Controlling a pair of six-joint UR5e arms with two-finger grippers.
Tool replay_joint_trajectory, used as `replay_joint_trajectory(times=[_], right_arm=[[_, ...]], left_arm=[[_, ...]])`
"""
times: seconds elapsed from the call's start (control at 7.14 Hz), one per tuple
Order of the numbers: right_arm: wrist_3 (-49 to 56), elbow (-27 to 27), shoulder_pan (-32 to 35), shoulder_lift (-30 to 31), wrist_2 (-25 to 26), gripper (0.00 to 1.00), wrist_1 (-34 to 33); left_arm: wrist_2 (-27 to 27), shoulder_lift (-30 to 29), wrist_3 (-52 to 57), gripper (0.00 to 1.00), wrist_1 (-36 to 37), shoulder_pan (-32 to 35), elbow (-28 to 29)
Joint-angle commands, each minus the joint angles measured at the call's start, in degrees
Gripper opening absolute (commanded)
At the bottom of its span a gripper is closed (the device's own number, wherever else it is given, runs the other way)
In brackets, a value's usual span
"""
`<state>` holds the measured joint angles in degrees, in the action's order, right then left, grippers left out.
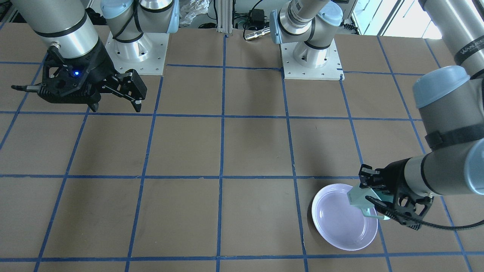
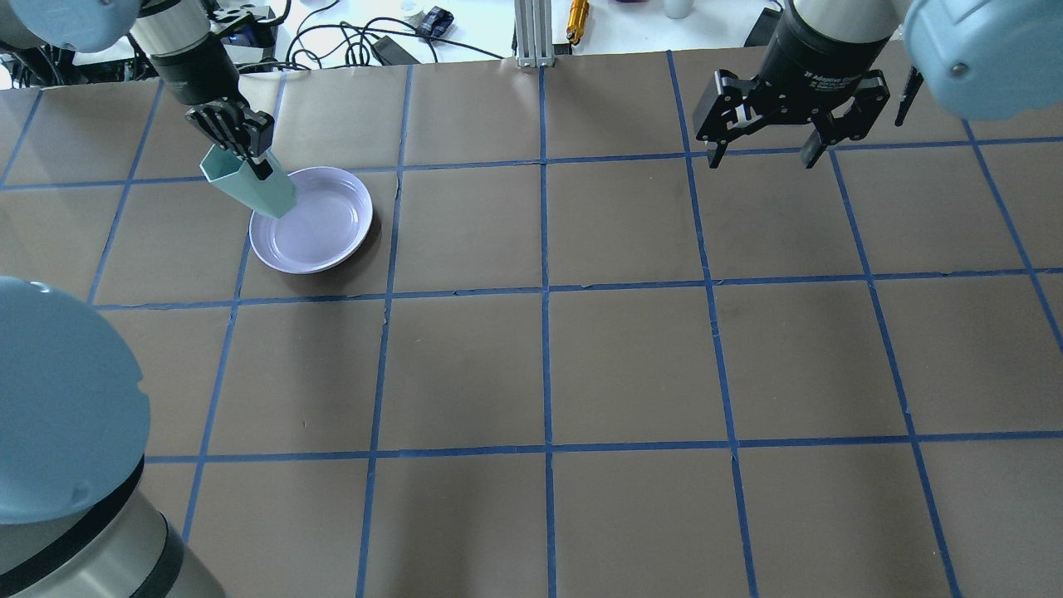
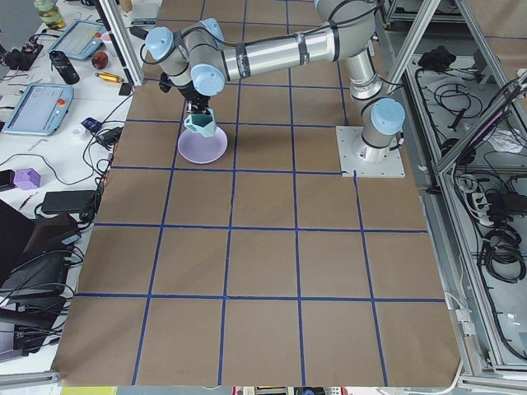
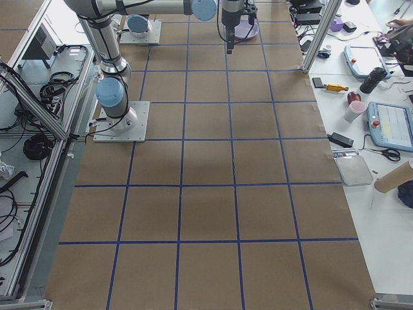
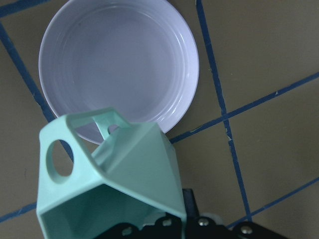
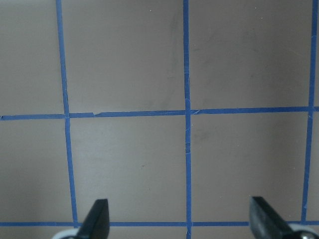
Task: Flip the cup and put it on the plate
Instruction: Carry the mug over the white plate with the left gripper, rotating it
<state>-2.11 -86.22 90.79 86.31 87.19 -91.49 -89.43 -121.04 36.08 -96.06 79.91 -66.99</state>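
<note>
My left gripper is shut on the wall of the mint-green cup. It holds the cup tilted in the air, base lower and over the near-left rim of the lavender plate, mouth towards the gripper. In the left wrist view the cup fills the lower left, its handle on the left, with the plate at the top. In the front view the cup hangs over the plate by the left gripper. My right gripper is open and empty, high over bare table.
The brown table top carries a blue tape grid. Both arm bases are bolted at the robot's side. Cables and small tools lie beyond the far edge. A side table with tablets stands past the plate.
</note>
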Motion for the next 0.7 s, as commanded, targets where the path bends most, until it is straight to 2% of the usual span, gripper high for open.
replay_joint_trajectory(times=[0.0, 0.56], right_arm=[[0.00, 0.00, 0.00, 0.00, 0.00, 1.00, 0.00], [0.00, 0.00, 0.00, 0.00, 0.00, 1.00, 0.00]], left_arm=[[-4.17, -2.52, 0.04, 0.00, 4.20, 2.97, -0.42], [-7.43, -6.13, -1.10, 0.00, 5.17, 3.94, -0.16]])
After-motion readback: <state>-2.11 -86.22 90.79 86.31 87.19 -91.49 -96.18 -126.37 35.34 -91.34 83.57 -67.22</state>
